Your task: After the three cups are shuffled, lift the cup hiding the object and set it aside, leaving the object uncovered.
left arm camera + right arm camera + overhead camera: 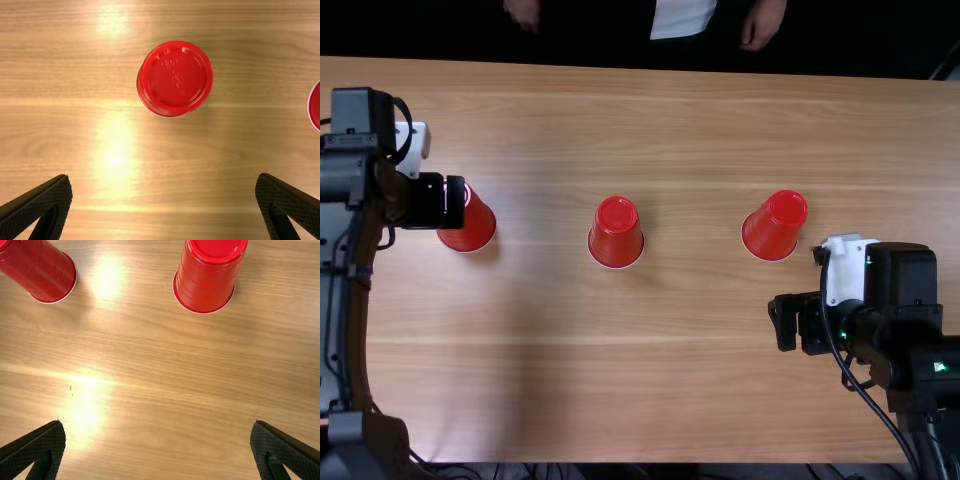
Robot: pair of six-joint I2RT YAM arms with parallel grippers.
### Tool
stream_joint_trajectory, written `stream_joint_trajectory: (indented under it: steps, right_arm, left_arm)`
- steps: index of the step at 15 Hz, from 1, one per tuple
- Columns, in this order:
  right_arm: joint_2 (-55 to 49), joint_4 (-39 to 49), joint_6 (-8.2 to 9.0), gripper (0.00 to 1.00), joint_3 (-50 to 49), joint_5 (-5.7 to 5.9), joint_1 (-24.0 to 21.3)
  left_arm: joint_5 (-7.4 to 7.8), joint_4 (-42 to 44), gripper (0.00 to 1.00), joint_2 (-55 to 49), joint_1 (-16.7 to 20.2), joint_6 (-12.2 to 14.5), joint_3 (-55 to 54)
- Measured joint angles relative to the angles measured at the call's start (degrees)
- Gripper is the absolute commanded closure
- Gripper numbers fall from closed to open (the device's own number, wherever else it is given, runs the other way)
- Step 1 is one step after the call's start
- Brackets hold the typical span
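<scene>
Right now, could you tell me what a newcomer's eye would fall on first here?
Three red cups stand upside down in a row across the table: left cup, middle cup, right cup. The left gripper, jaws open, hangs close above the left cup. The right gripper, jaws open, sits nearer the table's near edge than the right cup, apart from it.

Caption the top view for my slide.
Red left cup, middle cup and right cup stand inverted on the table; left gripper above the left cup, right gripper near the right cup.
</scene>
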Motion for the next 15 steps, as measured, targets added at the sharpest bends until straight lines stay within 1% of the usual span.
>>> stream_joint_trajectory:
  steps: [6,9,15]
  right_arm:
    - [0.0,0.39,0.04,0.0,0.0,0.0,0.0]
    - [0.02,0.55,0.07,0.0,0.0,0.0,0.0]
    - [0.44,0.7,0.17,0.0,-0.02,0.0,0.0]
  left_arm:
    - [-0.07,0.07,0.0,10.88,-1.95,0.0,5.79]
    - [-0.04,0.11,0.0,15.45,-1.95,0.0,8.94]
    - [-0.09,-0.04,0.0,20.85,-1.95,-0.04,10.14]
